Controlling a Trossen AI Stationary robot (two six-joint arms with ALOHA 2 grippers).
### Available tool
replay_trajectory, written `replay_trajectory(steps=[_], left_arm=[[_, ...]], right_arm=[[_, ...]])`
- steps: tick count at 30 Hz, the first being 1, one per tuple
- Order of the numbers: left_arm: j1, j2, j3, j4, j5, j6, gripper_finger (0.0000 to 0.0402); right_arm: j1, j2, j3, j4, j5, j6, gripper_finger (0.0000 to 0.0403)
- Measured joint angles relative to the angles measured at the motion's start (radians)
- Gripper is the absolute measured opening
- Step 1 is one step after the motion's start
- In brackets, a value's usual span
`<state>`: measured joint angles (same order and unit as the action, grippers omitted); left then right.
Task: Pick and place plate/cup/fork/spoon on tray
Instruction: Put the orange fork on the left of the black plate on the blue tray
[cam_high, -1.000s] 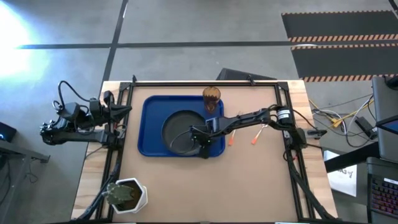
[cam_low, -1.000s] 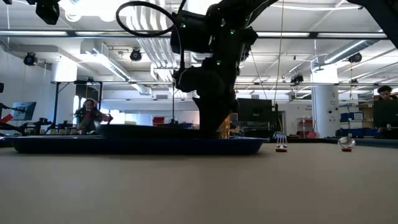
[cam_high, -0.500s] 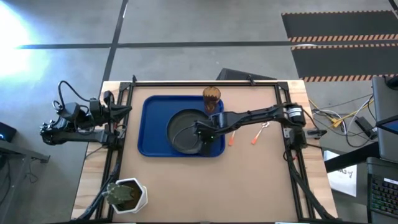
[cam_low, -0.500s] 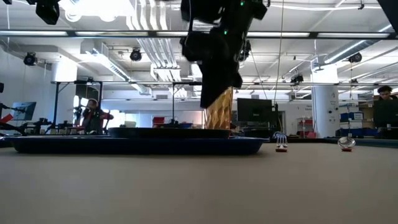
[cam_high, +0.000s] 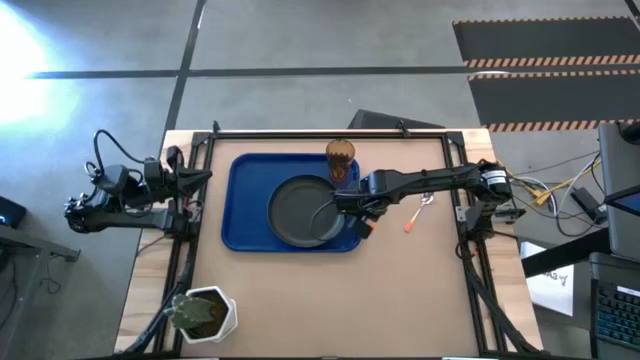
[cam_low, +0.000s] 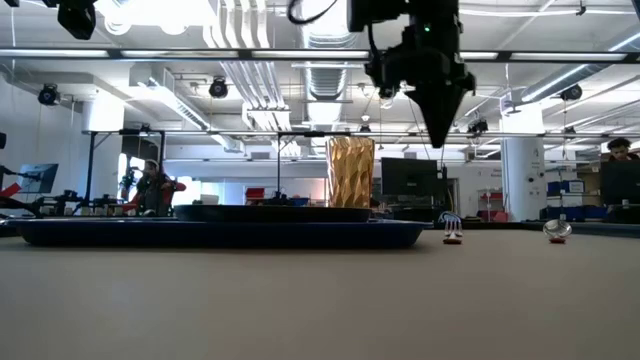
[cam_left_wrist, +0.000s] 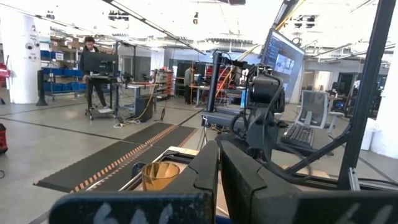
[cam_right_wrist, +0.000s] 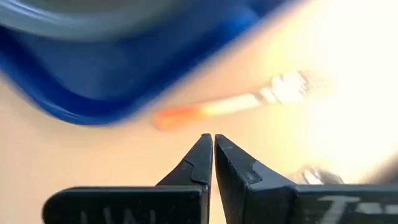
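Observation:
The dark plate (cam_high: 300, 210) lies flat on the blue tray (cam_high: 240, 215). The amber ribbed cup (cam_high: 340, 156) stands upright at the tray's far right corner and also shows in the low view (cam_low: 350, 172). The fork (cam_right_wrist: 249, 99) lies on the table just right of the tray, and the spoon (cam_high: 415, 218) lies farther right. My right gripper (cam_low: 440, 135) is shut and empty. It hangs above the fork beside the tray's right rim, fingers pointing down. My left gripper (cam_left_wrist: 219, 168) is shut and waits at the table's left edge.
A white pot with a green plant (cam_high: 205, 312) stands at the table's near left corner. Black frame rails (cam_high: 330, 133) run around the table edges. Bare tabletop (cam_high: 330, 300) lies between the tray and the near edge.
My right gripper has risen from the plate's right side and gone toward the table's right edge, off the tray and over the fork. The plate has shifted slightly right and lies flat on the tray.

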<state>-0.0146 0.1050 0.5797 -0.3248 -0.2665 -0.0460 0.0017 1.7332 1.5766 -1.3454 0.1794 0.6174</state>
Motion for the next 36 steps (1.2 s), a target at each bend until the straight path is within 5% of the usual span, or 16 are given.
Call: replay_trajectory(steps=[14,22,36], left_arm=[[0.000,0.000,0.000,0.000,0.000,0.000,0.0000],[0.000,0.000,0.000,0.000,0.000,0.000,0.0000],[0.000,0.000,-0.002,-0.009,0.000,0.000,0.0000]], right_arm=[[0.000,-0.008,-0.244,0.127,0.001,0.292,0.0097],[0.000,-0.030,-0.401,0.444,0.001,0.476,0.0147],[-0.009,-0.031,-0.477,0.510,0.166,0.757,0.0173]])
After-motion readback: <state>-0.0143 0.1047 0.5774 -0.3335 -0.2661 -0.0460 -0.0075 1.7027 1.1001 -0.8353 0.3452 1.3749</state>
